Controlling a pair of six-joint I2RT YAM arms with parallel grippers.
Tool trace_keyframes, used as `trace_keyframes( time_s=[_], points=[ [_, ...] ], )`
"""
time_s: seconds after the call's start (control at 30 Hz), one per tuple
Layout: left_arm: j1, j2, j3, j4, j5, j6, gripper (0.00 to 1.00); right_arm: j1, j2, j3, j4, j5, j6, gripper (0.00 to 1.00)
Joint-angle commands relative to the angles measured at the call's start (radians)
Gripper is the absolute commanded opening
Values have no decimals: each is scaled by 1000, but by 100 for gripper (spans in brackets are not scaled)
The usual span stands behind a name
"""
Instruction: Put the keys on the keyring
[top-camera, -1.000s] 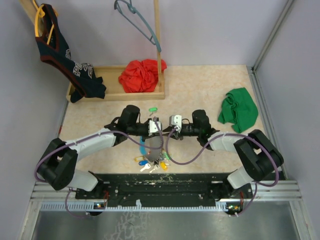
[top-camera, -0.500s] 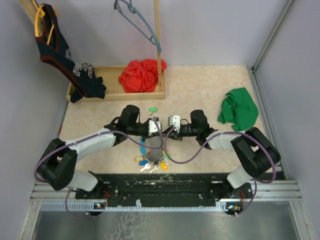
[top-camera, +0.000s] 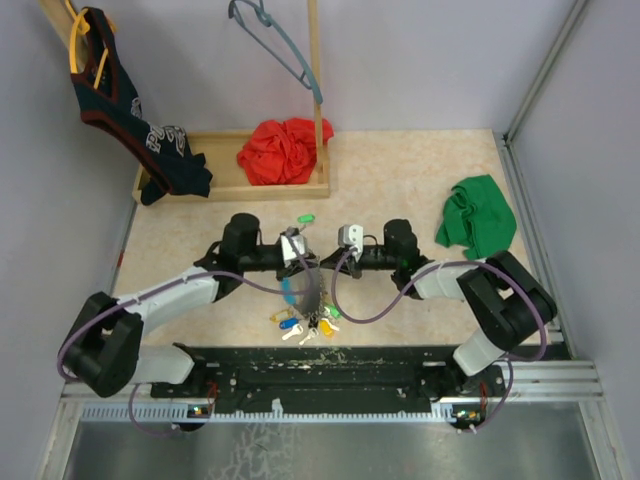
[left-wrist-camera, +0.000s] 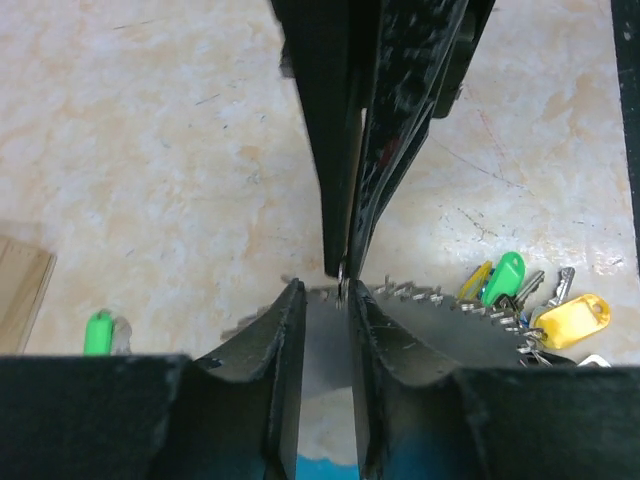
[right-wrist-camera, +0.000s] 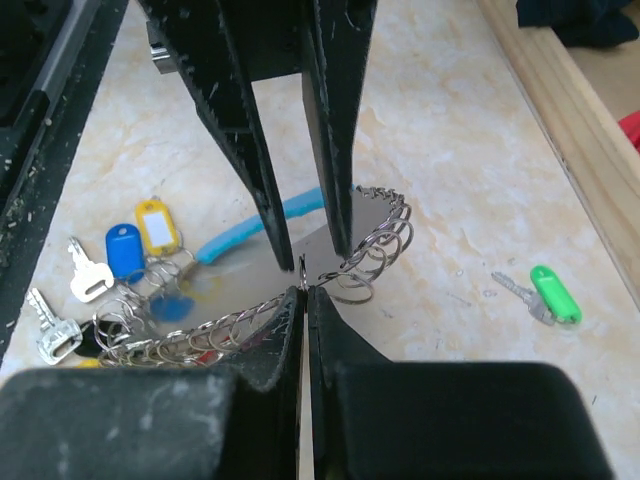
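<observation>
Right gripper (right-wrist-camera: 307, 290) has just pinched shut on the keyring (right-wrist-camera: 240, 235). Left gripper (left-wrist-camera: 325, 295), facing it, has eased narrowly apart, seemingly freed to fetch. Threaded keys (right-wrist-camera: 125, 250) bunch at the keyring's near side; one green key (right-wrist-camera: 553, 293) lies beyond it.

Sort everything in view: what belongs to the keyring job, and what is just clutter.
For the job: keyring; bunch of tagged keys; loose green-tagged key.

Lying about: red cloth; green cloth; hanger; dark garment; wooden tray.
</observation>
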Motion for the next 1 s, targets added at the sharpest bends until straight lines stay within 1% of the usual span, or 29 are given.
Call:
trace_keyframes(
  time_s=[0.0,0.1,0.23,0.27,0.3,0.43,0.63,0.87,0.97],
  points=[
    [65,-98,-159,335,75,-174,33,-8,19,-17,286,-64,143,0],
    [79,-138,-253,487,64,-237,40,-10,48,-27,406,-80,224,0],
    [111,-129,-314,606,103,-312,40,-10,83,-33,565,-98,336,0],
    [119,-120,-321,633,122,-329,40,-10,117,-33,605,-101,350,0],
    [128,-110,-327,660,147,-345,40,-10,127,-33,615,-102,357,0],
    [134,-70,-326,703,197,-366,39,-10,121,-25,562,-101,336,0],
    [135,-15,-311,739,240,-376,34,-10,118,-27,560,-95,326,0],
    [139,-15,-312,742,190,-393,33,-10,118,-33,560,-106,322,0],
    [139,-11,-314,747,196,-399,29,-9,118,-33,566,-107,331,0]
  ],
)
